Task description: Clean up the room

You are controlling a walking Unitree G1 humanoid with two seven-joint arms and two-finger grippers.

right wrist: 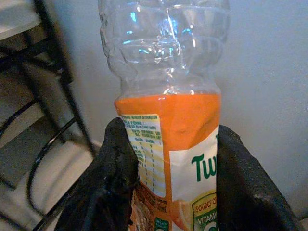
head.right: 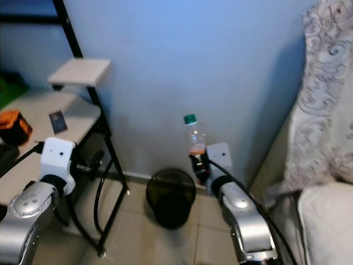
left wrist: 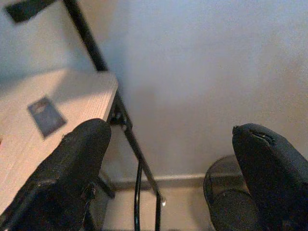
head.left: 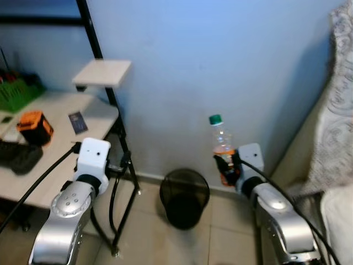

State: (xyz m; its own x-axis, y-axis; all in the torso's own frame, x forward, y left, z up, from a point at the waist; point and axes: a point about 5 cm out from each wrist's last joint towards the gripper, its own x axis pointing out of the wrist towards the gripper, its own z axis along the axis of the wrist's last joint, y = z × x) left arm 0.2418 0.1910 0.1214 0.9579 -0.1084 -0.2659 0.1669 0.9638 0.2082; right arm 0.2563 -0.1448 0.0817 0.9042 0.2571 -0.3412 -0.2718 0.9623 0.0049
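Observation:
My right gripper [head.left: 227, 164] is shut on a clear plastic bottle [head.left: 221, 142] with an orange label and a green cap, held upright. It hangs in front of the blue wall, above and to the right of a black mesh waste bin [head.left: 184, 197] on the tiled floor. In the right wrist view the two black fingers [right wrist: 113, 173] clamp the bottle [right wrist: 168, 96] at its label. My left gripper [left wrist: 173, 163] is open with nothing between its fingers, raised beside the desk's corner [head.left: 105, 118].
A light wooden desk [head.left: 55, 138] on a black metal frame stands at the left, with an orange box [head.left: 34, 127], a dark card [head.left: 78, 122] and a green basket [head.left: 16, 94]. A small shelf [head.left: 103, 72] sits above it. A patterned curtain [head.left: 336, 110] hangs at the right.

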